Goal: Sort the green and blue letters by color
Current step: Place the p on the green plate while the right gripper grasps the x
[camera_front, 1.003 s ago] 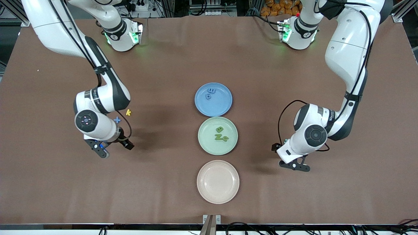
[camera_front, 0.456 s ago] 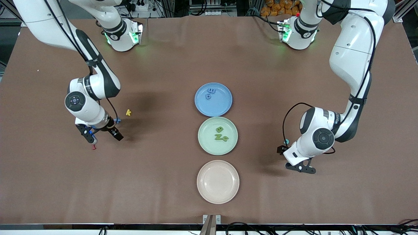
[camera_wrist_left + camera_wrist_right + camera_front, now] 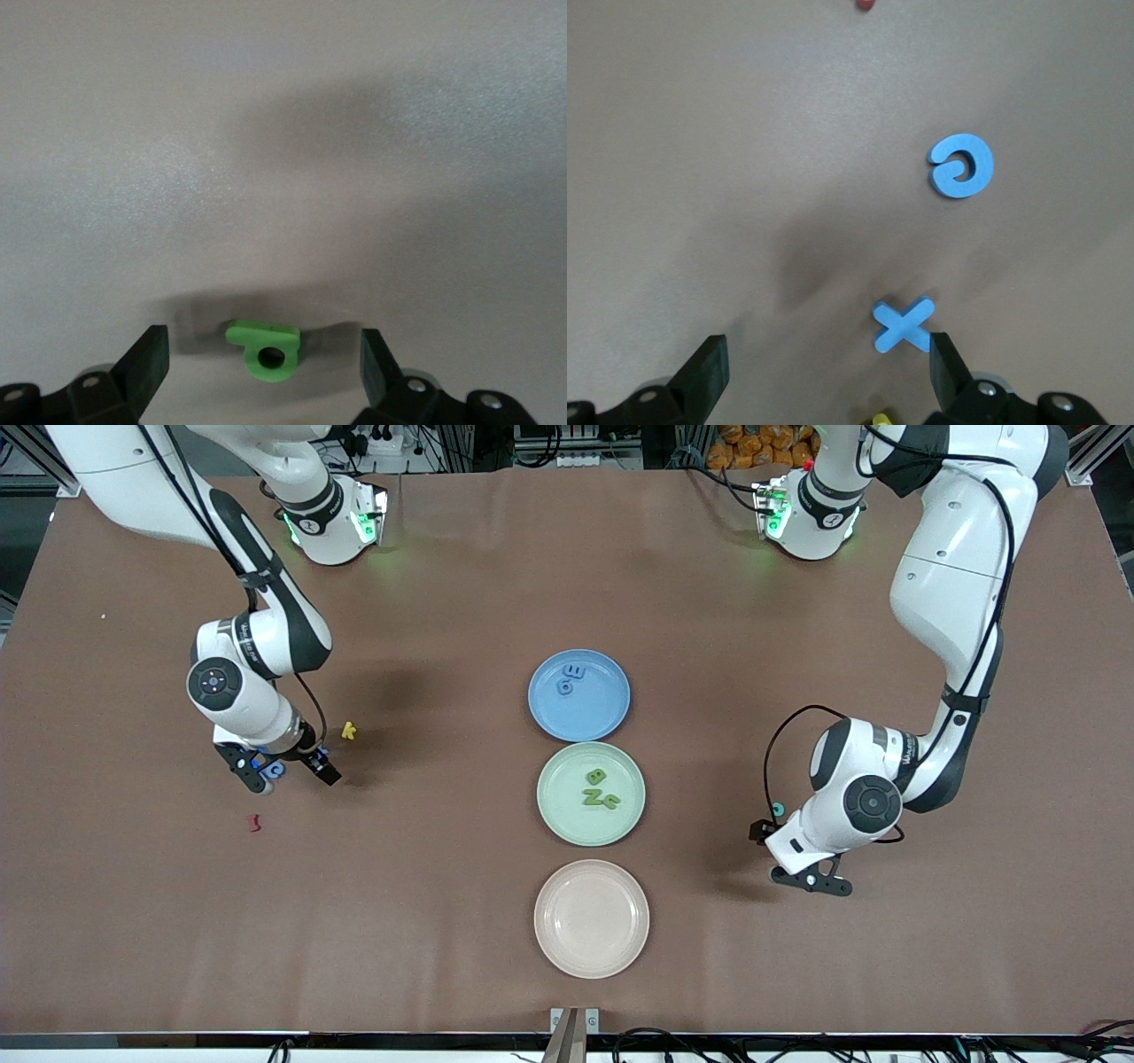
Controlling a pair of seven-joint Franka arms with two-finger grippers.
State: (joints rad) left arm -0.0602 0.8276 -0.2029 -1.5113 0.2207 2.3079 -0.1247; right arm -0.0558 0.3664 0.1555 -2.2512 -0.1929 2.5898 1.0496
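My right gripper [image 3: 324,770] is open and empty over the table, and shows in its own wrist view [image 3: 824,381]. A blue x piece [image 3: 904,325] lies just beside one of its fingers. A blue curled letter [image 3: 961,166] lies a little apart and also shows in the front view [image 3: 275,768]. My left gripper [image 3: 760,832] is open, and a green letter [image 3: 263,348] lies on the table between its jaws, untouched. That letter shows as a small speck in the front view [image 3: 777,809]. Two blue letters [image 3: 568,681] lie on the blue plate [image 3: 595,716]. Three green letters [image 3: 598,790] lie on the green plate [image 3: 567,817].
An empty pink plate [image 3: 591,921] stands nearest the front camera, in line with the other two plates. A yellow k [image 3: 349,731] lies close to the right gripper. A dark red piece [image 3: 254,823] lies nearer the camera than the right gripper.
My right gripper has moved away from the front camera, toward the blue pieces, and the dark red piece has come into sight. My left gripper has shifted slightly toward its own end of the table.
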